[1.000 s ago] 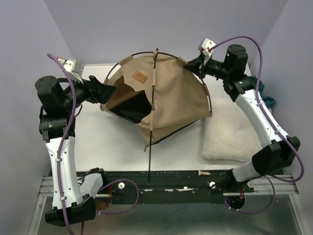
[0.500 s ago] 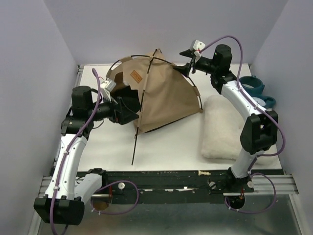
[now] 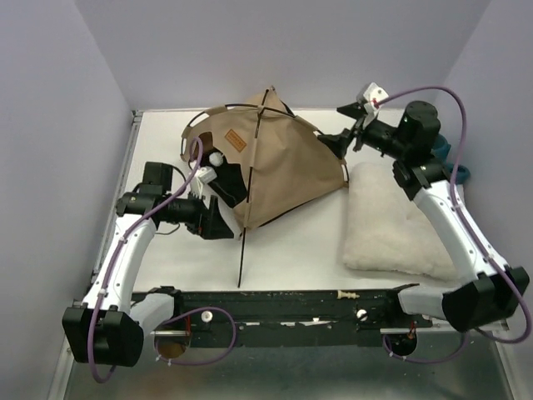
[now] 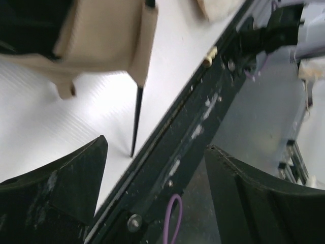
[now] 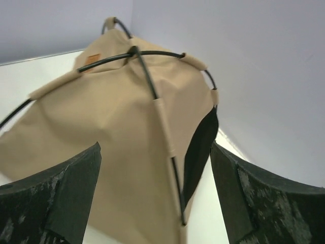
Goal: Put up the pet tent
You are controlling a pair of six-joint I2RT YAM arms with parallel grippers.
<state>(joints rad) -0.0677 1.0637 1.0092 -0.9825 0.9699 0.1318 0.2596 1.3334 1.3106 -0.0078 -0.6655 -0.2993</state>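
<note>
The left claw (image 3: 215, 221) is spread wide and empty, just beside the left flank of the pet tent (image 3: 287, 171), over a smooth white tabletop (image 3: 291, 250). The tent is matte tan cloth with black trim and stands domed at the far middle. Its thin black poles (image 3: 265, 112) cross at the peak, and one end juts toward the near black rail (image 3: 291, 302). A small brown label (image 3: 236, 142) sits on its left panel. The right claw (image 3: 337, 143), also wide open and gripping nothing, is near the tent's right rear edge. A fluffy white cushion (image 3: 400, 233) lies to the right. Lavender walls (image 3: 67, 100) close three sides, and open tabletop lies between tent and rail.
</note>
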